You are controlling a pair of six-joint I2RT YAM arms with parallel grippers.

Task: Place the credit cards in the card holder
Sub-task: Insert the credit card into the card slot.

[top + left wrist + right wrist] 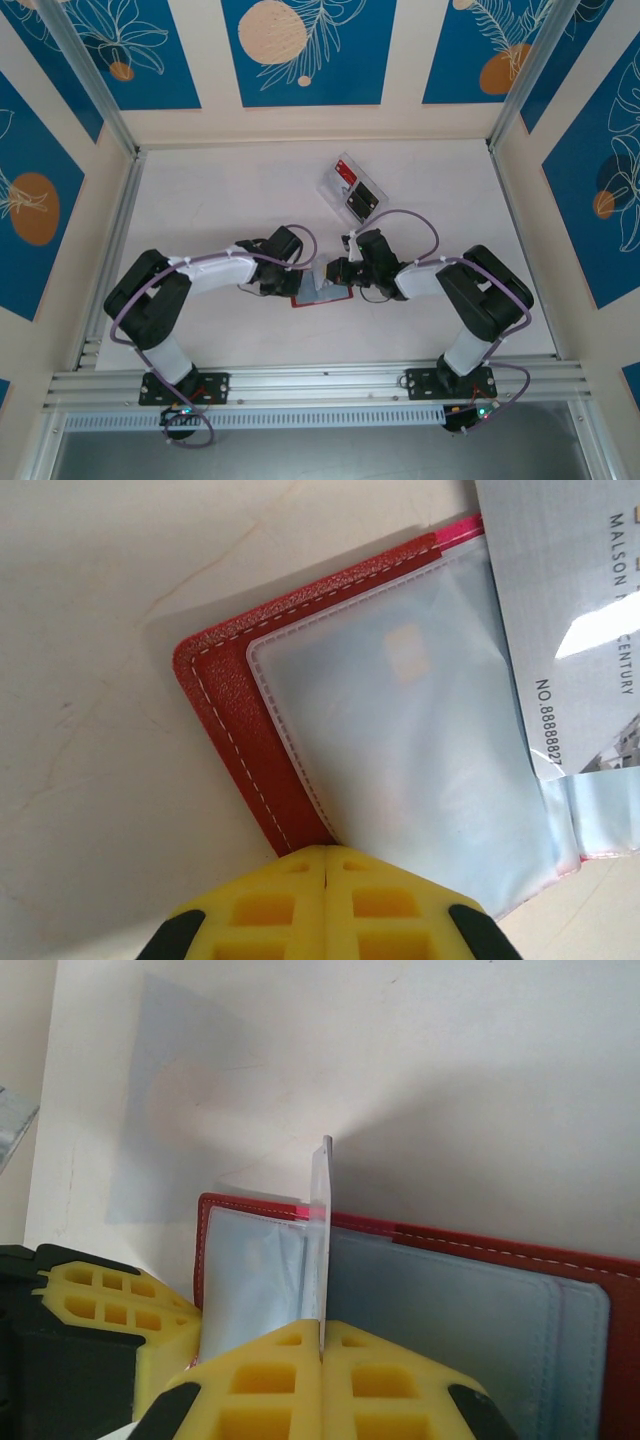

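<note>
The red card holder (pixel 322 292) lies open on the table between both arms, its clear pockets (pixel 400 720) facing up. My left gripper (pixel 328 852) is shut, and its yellow tips rest on the holder's left edge, where the red cover (pixel 230 710) meets a pocket. My right gripper (pixel 322 1335) is shut on a grey credit card (pixel 322 1240) that stands upright over the holder (pixel 470 1300). Print shows on that raised card. Two credit cards, one red (pixel 347 172) and one black (pixel 362 203), lie in the clear tray.
The clear plastic tray (pixel 330 186) sits on the white table behind the holder. The left gripper's yellow fingers (pixel 100 1310) are close beside my right gripper. Aluminium rails run along the table's sides and near edge (pixel 320 385).
</note>
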